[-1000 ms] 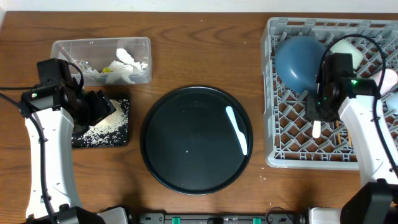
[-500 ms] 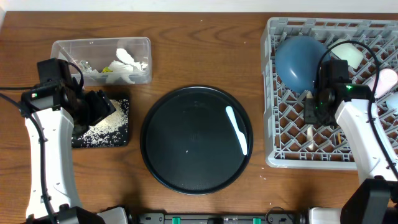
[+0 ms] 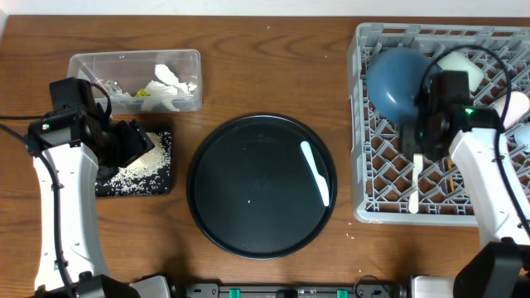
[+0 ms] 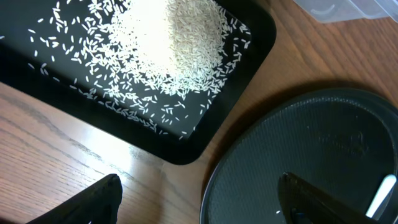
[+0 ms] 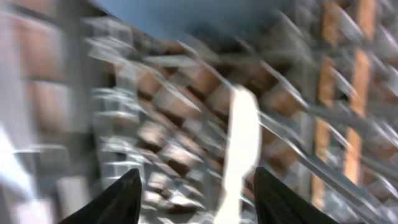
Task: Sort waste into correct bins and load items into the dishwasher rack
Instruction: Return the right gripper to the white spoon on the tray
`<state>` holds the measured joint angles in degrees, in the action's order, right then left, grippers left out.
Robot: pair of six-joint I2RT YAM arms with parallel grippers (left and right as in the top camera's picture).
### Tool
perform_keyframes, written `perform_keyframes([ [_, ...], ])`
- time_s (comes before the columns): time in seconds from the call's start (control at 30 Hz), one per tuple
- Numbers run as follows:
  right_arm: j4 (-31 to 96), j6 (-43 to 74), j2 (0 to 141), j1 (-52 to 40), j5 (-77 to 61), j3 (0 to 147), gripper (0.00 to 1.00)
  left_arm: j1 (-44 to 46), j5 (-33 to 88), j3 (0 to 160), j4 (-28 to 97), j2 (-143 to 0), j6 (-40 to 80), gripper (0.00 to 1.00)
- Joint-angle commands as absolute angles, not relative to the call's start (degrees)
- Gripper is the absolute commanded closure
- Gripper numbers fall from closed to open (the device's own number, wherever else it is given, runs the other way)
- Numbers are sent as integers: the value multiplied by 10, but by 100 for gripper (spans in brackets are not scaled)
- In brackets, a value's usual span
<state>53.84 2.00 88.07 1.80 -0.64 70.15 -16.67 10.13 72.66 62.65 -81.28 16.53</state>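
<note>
Right of the round black tray, the right tool hangs with fingers parted and empty above a white spoon lying in the dishwasher rack; left of that tray, the left tool gapes wide, holding nothing, beside the rice

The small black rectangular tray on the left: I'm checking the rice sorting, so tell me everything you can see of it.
The black rectangular tray is shallow and plastic-looking, with rounded corners and a low rim. It lies flat on the wooden table, holding white rice: a dense heap with loose grains scattered around. The round black tray lies close beside it, wood showing between; the clear tub sits just behind. From overhead, the open left gripper hangs over its left part, hiding it.
</note>
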Motion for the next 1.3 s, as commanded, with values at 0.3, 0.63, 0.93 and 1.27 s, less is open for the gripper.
perform_keyframes([
  [0.3,523,-13,879,-143,-144,769,49,-168,100,723,628,-812,168,19],
  [0.63,535,22,982,-258,-77,758,50,-168,100,723,627,-812,168,19],
  [0.93,525,103,1091,-303,-43,758,51,-168,100,723,627,-812,168,19],
  [1.27,481,158,1149,-317,32,758,48,-168,100,723,627,-812,168,19],
])
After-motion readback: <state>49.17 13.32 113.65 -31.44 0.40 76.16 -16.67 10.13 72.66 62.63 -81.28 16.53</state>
